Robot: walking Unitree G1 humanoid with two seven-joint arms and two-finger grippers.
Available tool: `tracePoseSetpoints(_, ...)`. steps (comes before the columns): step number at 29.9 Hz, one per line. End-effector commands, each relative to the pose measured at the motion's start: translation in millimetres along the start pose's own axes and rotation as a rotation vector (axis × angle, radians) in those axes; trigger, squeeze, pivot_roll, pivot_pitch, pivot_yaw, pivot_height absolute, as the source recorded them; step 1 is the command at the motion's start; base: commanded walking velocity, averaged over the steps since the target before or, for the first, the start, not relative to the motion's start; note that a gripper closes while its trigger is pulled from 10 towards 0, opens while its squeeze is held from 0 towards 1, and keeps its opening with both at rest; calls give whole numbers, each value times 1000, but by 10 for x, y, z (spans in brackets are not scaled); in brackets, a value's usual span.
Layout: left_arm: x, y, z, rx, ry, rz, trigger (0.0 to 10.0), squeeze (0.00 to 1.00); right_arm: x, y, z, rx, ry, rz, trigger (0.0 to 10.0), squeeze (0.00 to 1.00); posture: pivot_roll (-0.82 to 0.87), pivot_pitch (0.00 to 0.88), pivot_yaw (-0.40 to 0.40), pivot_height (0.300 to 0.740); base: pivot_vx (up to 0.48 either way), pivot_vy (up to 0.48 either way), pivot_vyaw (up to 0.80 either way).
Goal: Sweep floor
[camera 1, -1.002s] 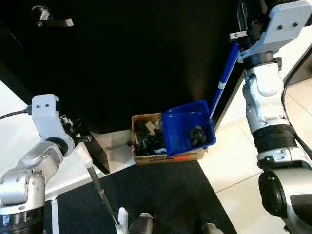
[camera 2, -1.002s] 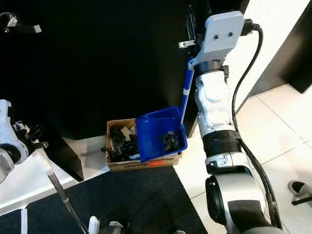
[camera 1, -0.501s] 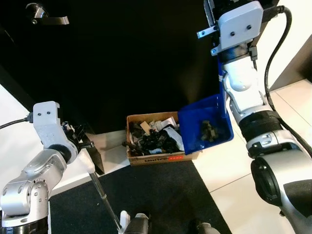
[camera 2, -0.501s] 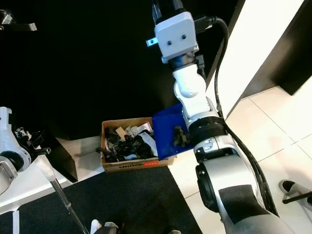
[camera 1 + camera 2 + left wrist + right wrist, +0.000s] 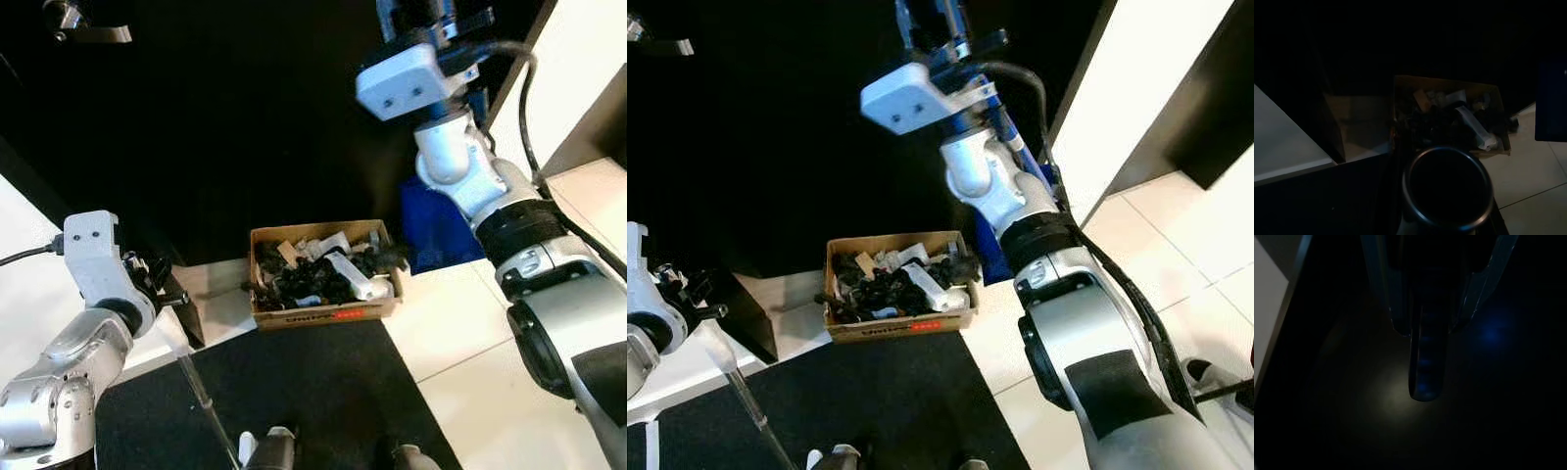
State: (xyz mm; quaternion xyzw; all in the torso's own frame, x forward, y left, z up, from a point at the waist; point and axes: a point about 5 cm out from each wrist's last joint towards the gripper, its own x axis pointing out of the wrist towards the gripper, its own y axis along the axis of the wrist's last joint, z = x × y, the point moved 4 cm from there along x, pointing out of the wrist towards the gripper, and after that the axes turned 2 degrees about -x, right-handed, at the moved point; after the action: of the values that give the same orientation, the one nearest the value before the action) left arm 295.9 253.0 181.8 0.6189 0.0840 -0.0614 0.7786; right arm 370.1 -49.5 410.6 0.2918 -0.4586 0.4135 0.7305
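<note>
Spillage is being risked: dustpan handle (image 5: pixel 1425 357) is being clamped between right gripper (image 5: pixel 939 24) fingers, blue pan (image 5: pixel 431 220) hanging below, beside cardboard box (image 5: pixel 318 279); left gripper (image 5: pixel 157 284) is closed on the broom handle.

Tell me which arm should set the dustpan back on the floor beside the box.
Right. Its arm already carries the blue dustpan just right of the cardboard box; the left gripper is busy with the broom handle.
</note>
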Motion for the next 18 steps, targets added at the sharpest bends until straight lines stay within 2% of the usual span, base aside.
tracePoseSetpoints(1, -45, -45, 19, -16, -4, -13, 10000, 0, 160, 177, 31, -73, 1, 124, 10000, 0, 251, 243, -20, 740, 0, 0, 0)
tracePoseSetpoints(7, -48, -60, 37, -17, -9, -19, 10000, 0, 163, 203, 1, -90, -8, 146, 10000, 0, 244, 242, -18, 740, 0, 0, 0)
tracePoseSetpoints(11, -24, -68, 62, -20, -15, -22, 10000, 0, 155, 182, 45, -94, -23, 157, 10000, 0, 230, 233, -15, 740, 0, 0, 0)
tracePoseSetpoints(15, 6, -88, 100, -26, -26, -26, 10000, 0, 165, 97, 221, -35, -78, 113, 10000, 0, 222, 226, -11, 740, 0, 0, 0)
tracePoseSetpoints(17, 6, -88, 100, -26, -26, -26, 10000, 0, 165, 97, 221, -35, -78, 113, 10000, 0, 222, 226, -11, 740, 0, 0, 0)
tracePoseSetpoints(18, 21, -95, 116, -28, -31, -27, 10000, 0, 189, 1, 382, 54, -137, 42, 10000, 0, 217, 221, -10, 740, 0, 0, 0)
